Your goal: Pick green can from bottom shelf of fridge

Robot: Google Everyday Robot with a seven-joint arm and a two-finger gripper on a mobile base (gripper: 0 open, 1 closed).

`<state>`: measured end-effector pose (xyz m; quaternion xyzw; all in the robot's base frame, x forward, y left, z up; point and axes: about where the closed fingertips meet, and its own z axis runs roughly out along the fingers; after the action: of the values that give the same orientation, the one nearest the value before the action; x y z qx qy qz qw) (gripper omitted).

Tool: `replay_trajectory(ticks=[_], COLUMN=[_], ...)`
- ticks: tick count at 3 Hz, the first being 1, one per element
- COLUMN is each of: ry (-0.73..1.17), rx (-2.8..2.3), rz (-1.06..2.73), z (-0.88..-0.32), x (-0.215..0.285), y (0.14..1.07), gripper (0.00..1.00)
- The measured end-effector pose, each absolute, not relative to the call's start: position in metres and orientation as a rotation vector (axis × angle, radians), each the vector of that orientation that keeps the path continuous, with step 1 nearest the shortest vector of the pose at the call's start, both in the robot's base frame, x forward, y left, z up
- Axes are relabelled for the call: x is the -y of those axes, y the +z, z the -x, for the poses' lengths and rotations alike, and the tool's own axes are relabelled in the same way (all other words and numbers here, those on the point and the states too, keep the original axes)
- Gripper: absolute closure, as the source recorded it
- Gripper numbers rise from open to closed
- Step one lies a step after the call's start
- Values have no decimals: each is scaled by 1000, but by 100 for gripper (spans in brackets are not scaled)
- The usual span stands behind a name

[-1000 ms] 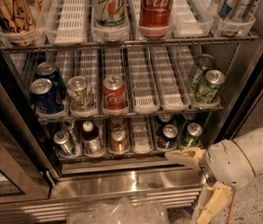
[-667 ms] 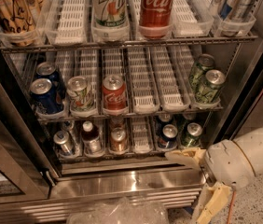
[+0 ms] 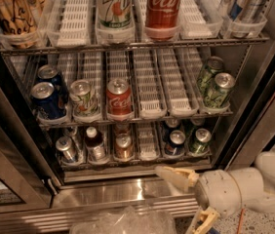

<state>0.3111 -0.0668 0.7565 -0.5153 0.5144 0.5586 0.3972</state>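
The green can (image 3: 199,140) is small and dark green with a silver top. It stands at the front of the rightmost lane of the bottom shelf (image 3: 147,141), next to a dark blue can (image 3: 175,143). The fridge (image 3: 108,193) stands open, with its steel sill below the shelf. My gripper (image 3: 189,199) is outside the fridge at the lower right, below and in front of the green can and apart from it. Its pale fingers (image 3: 175,176) are spread open and hold nothing.
The bottom shelf also holds a silver can (image 3: 67,149), a small bottle (image 3: 94,144) and a brown can (image 3: 124,147). The middle shelf holds blue cans (image 3: 46,100), a red can (image 3: 119,99) and pale green patterned cans (image 3: 215,89). Crumpled clear plastic (image 3: 127,221) lies on the floor. The dark door frame (image 3: 254,101) is at the right.
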Motion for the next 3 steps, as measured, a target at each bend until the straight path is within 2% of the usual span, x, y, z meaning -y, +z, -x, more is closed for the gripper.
replay_trajectory(ticks=[1, 3], ry=[1514, 1537], rx=[-1172, -1160], rz=[1082, 1053], z=[-314, -316], x=[55, 54], y=[736, 730], gripper=[0, 0])
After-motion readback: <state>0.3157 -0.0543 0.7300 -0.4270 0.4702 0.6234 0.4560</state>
